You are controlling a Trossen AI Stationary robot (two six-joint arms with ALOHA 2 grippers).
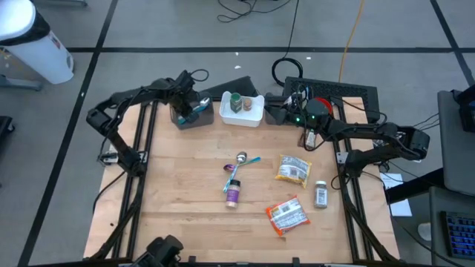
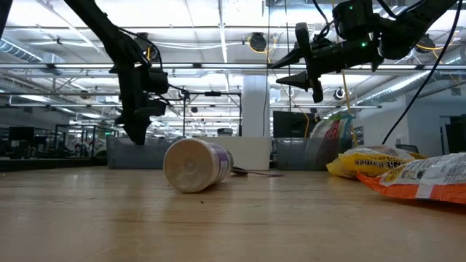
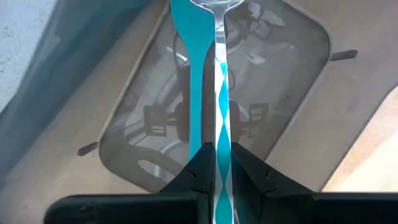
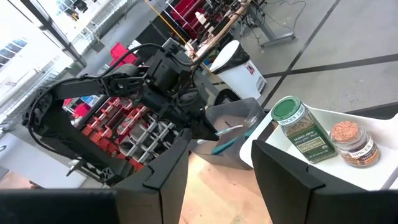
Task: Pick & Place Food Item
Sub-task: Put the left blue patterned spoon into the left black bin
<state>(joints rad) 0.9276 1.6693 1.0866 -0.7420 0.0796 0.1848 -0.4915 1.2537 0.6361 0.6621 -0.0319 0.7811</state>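
My left claw (image 3: 216,163) pinches a teal spoon (image 3: 200,74) over the grey bin (image 1: 191,117) at the tabletop's far edge. Next: release it inside. My right claw (image 4: 217,168) hovers spread, empty.

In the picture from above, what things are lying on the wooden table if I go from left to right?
Purple-labelled jar on its side → spoons with teal handles → orange snack packet → yellow ramen packet → small spice jar.

table (image 1: 185,185) – wood | on it – bins (image 1: 242,117), spoon (image 1: 249,160), packets (image 1: 292,170), jars (image 1: 320,194)
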